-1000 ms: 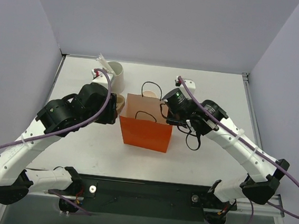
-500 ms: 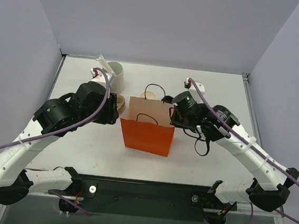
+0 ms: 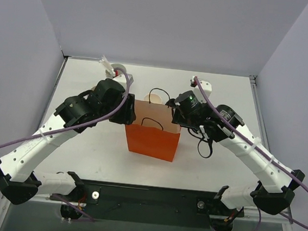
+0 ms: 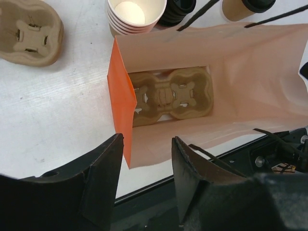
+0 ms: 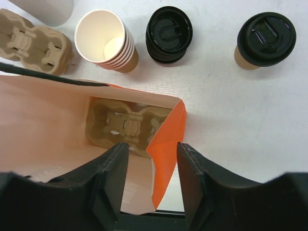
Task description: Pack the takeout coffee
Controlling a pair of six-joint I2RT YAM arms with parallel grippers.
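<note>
The takeout coffee (image 5: pixel 264 38), a tan cup with a black lid, stands on the table beyond the orange paper bag (image 3: pixel 151 141); its edge also shows in the left wrist view (image 4: pixel 243 6). In the top view the right arm hides it. The bag stands open with a cardboard cup carrier (image 4: pixel 171 95) flat on its bottom. My left gripper (image 4: pixel 147 161) is open over the bag's left rim. My right gripper (image 5: pixel 151 166) is open, with the bag's orange right wall (image 5: pixel 168 144) loose between its fingers.
Behind the bag stand a stack of lidless cups (image 5: pixel 106 41) and a pile of black lids (image 5: pixel 168 33). Spare carriers (image 4: pixel 30 31) lie to the left, near a white cylinder (image 5: pixel 48 9). The bag's black cord handles (image 3: pixel 157 91) stick up.
My right gripper has gone from shut to open at the bag's right rim. The left arm has swung right to the bag's left rim. The bag shifted slightly right.
</note>
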